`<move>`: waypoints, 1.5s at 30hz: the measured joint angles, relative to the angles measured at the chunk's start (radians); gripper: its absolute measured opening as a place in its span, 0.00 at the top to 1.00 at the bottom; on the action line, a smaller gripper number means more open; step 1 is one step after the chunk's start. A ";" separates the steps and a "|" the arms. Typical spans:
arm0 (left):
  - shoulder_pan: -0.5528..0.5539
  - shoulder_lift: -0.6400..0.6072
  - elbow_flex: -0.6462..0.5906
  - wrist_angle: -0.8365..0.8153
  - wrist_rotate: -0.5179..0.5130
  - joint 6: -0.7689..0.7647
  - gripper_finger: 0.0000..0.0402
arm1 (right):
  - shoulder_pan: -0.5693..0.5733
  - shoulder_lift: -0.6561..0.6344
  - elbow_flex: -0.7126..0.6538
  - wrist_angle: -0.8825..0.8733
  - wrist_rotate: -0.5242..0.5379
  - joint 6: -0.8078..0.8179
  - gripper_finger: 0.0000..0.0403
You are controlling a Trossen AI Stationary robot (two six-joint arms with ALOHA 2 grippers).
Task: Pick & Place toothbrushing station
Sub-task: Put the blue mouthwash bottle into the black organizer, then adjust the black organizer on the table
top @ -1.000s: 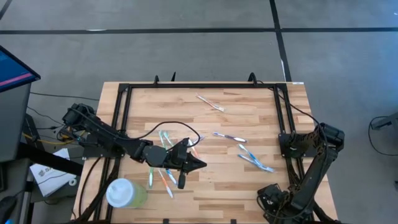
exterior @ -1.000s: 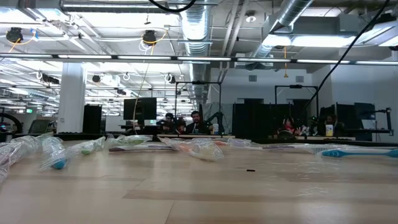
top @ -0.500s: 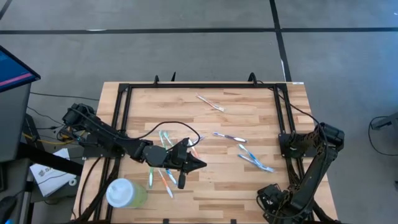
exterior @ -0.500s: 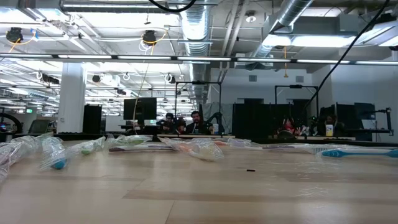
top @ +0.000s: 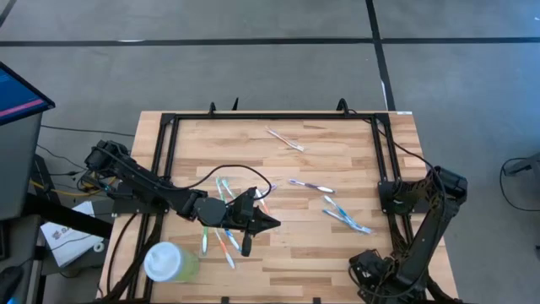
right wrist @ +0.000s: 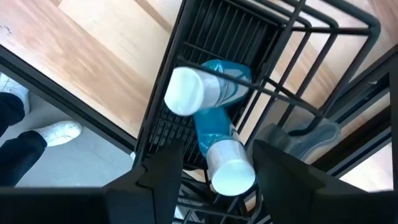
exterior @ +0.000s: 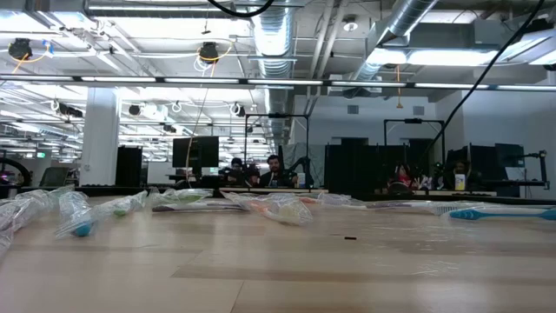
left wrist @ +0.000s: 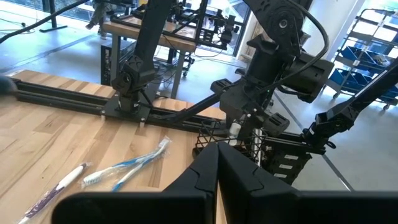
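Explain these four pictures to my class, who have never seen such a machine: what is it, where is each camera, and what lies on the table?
Two dark robot arms work at a wooden table. One picture looks straight down, one looks level across the tabletop, and one camera rides on each wrist. The left claw is shut, holding nothing, over a cluster of toothbrushes. More wrapped toothbrushes lie nearer the right arm, and a pale green cup stands at the table's near left corner. The right claw is open, holding nothing, beside the near right corner, above a black wire rack with blue tubes in it.
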 joint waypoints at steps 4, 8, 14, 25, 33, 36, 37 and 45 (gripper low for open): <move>0.000 0.000 0.000 0.000 0.000 0.000 1.00 | 0.000 0.000 0.001 0.003 0.000 0.000 0.53; 0.000 0.000 0.000 0.000 0.000 0.000 1.00 | 0.000 0.000 0.001 0.003 0.000 0.000 0.53; 0.000 0.000 0.000 0.000 0.000 0.000 1.00 | -0.006 0.000 0.024 -0.025 0.008 0.000 0.53; 0.000 0.000 0.000 0.000 0.000 0.000 1.00 | -0.041 -0.003 0.102 -0.120 0.045 -0.074 0.53; 0.000 0.000 0.000 0.000 0.000 0.000 1.00 | -0.053 -0.003 0.102 -0.122 0.045 -0.078 0.66; 0.000 0.000 0.000 0.000 0.000 0.000 1.00 | -0.052 -0.003 0.102 -0.109 0.045 -0.077 0.83; 0.000 0.000 0.000 0.000 0.000 0.000 1.00 | -0.052 -0.003 0.102 -0.109 0.045 -0.070 0.89; 0.000 0.000 0.000 0.000 0.000 0.000 1.00 | -0.051 -0.003 0.102 -0.073 0.075 -0.041 0.99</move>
